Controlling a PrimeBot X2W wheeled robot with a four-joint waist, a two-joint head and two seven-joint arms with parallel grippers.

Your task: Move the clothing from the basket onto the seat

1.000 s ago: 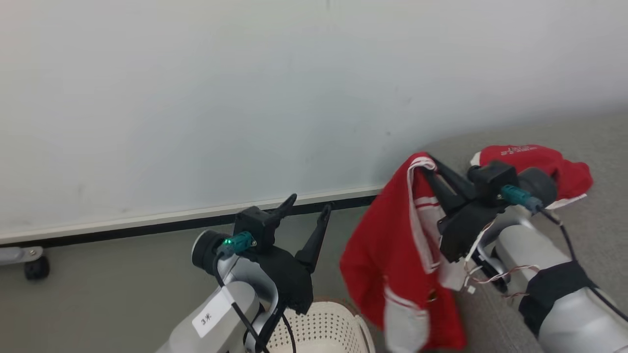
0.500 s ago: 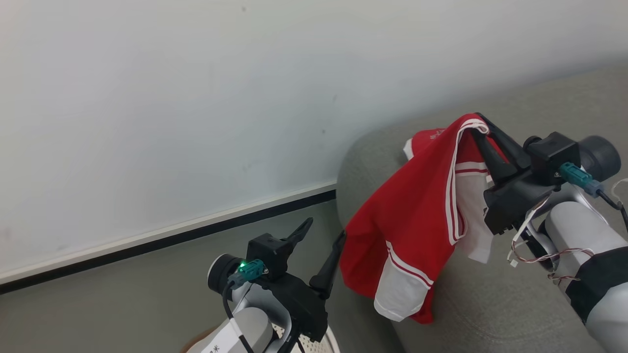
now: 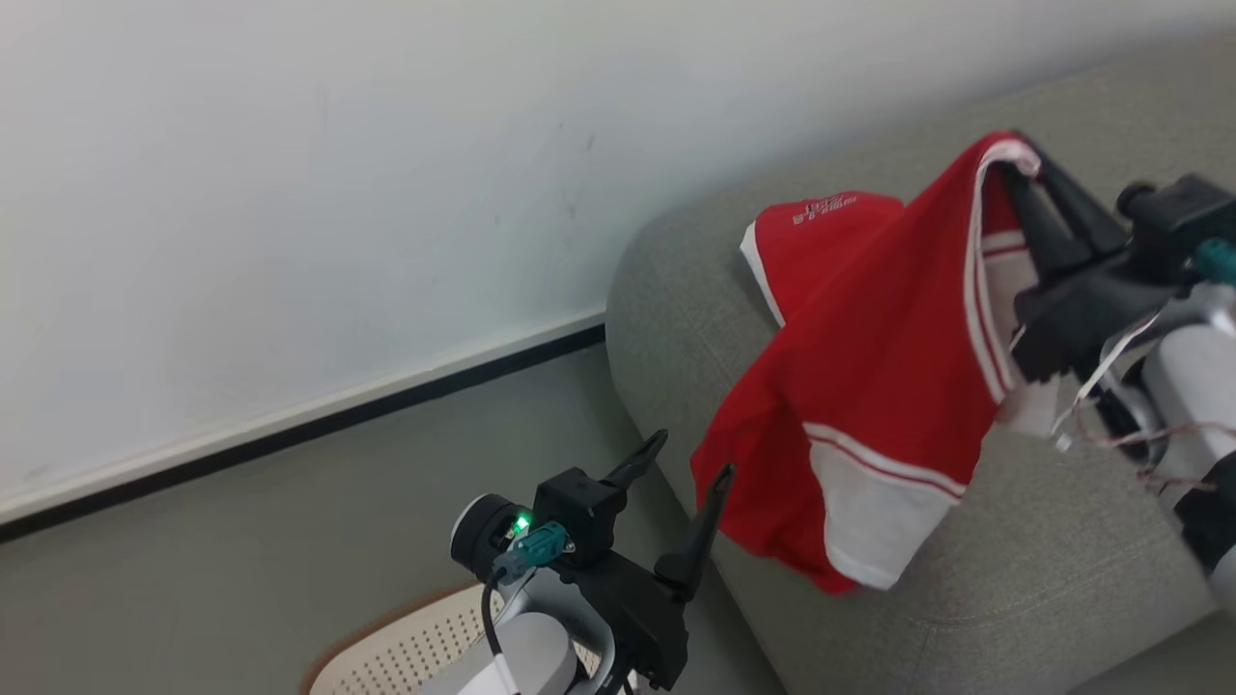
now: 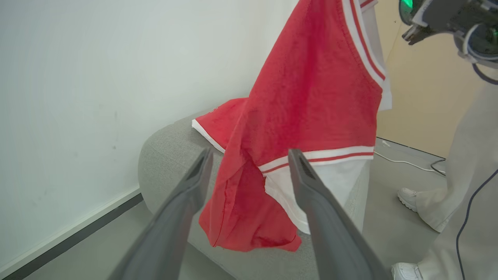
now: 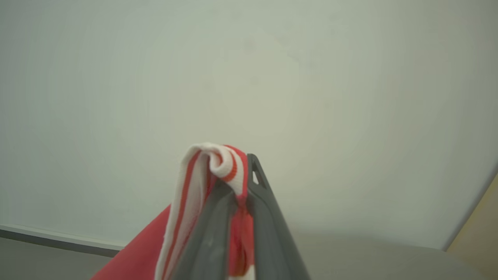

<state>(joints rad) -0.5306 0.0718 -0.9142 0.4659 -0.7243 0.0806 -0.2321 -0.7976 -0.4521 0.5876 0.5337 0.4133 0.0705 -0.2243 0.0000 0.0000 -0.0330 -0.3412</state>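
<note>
Right fingers [image 5: 260,217], clamped on the striped garment [image 3: 869,386] by its trim, hang it below them to clear the seat [image 3: 1014,579]; left fingers [image 4: 307,186] gape empty beside its hem.

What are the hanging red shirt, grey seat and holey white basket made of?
Red garment: soft matte knit cloth, probably; it droops in folds. Seat: grey woven fabric, likely padded; visible weave, rounded edges. Basket: seemingly hard cream plastic; neat rows of holes.
</note>
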